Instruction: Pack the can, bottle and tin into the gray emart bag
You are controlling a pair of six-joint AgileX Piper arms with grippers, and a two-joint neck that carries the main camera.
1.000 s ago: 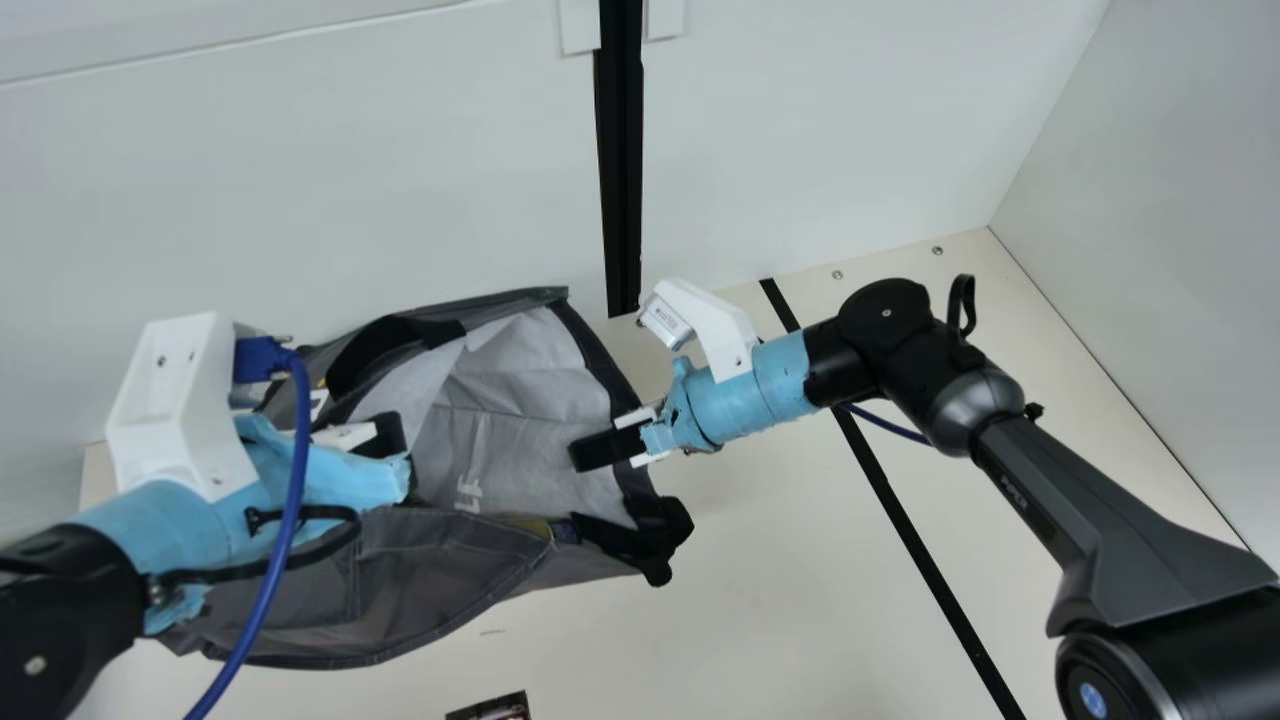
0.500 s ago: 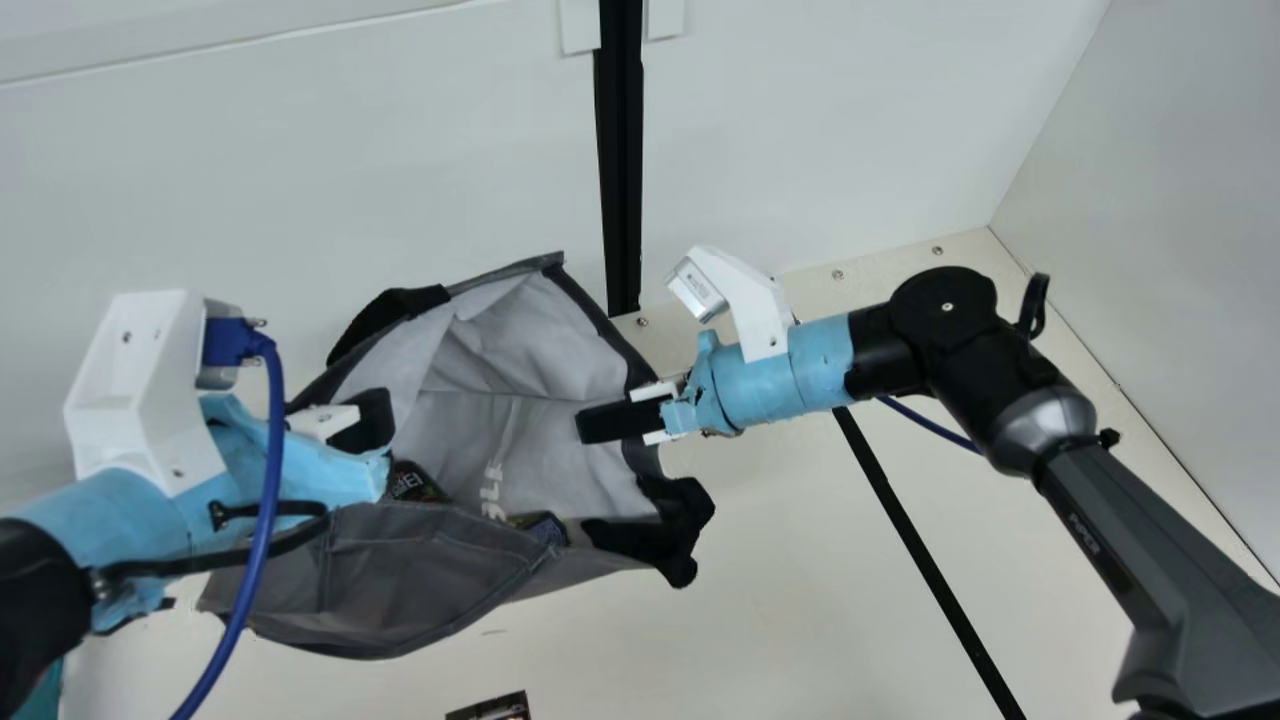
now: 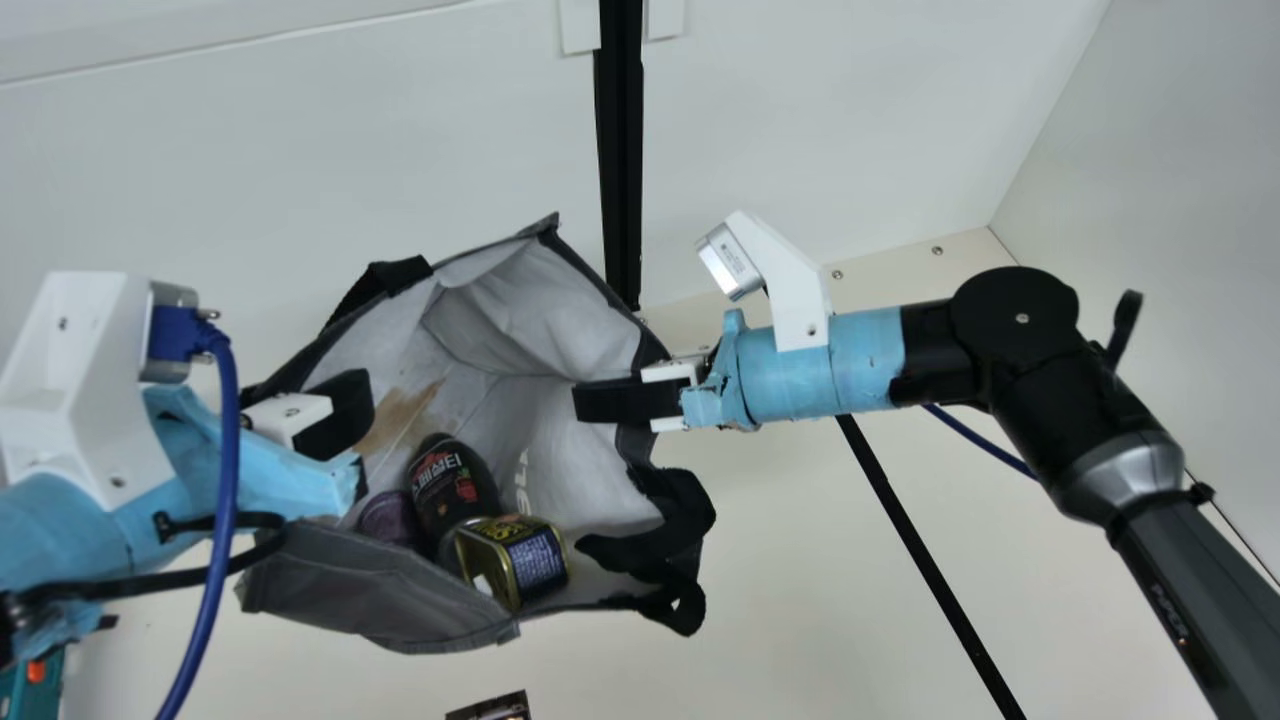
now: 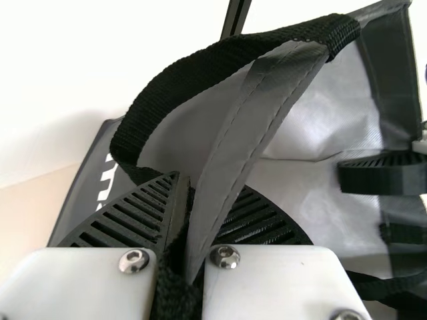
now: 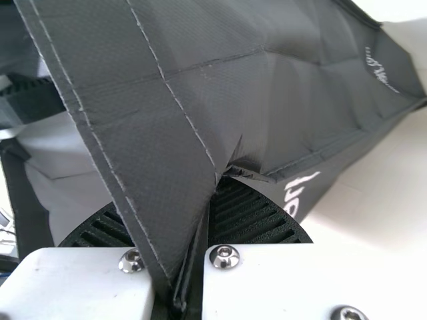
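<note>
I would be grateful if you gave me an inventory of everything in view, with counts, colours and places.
gray fabric bag: 1, gray, pale lining, black handles, between the arms, mouth open
dark rounded bottle: 1, black with red-and-white label, in the bag
boxy metal tin: 1, gold and dark, beside the bottle
rounded can: 1, purple, in the bag
flat printed item: 1, dark, near edge
teal object: 1, orange-red detail, near left corner
cream table: 1, black strip, underneath
metal post: 1, black, back wall
cables: 2, blue, along the arms
arms: 2, black, light-blue wraps, white camera mounts, either side
left end effector: 1, black, clamping bag edge
right end effector: 1, black, clamping bag wall
</note>
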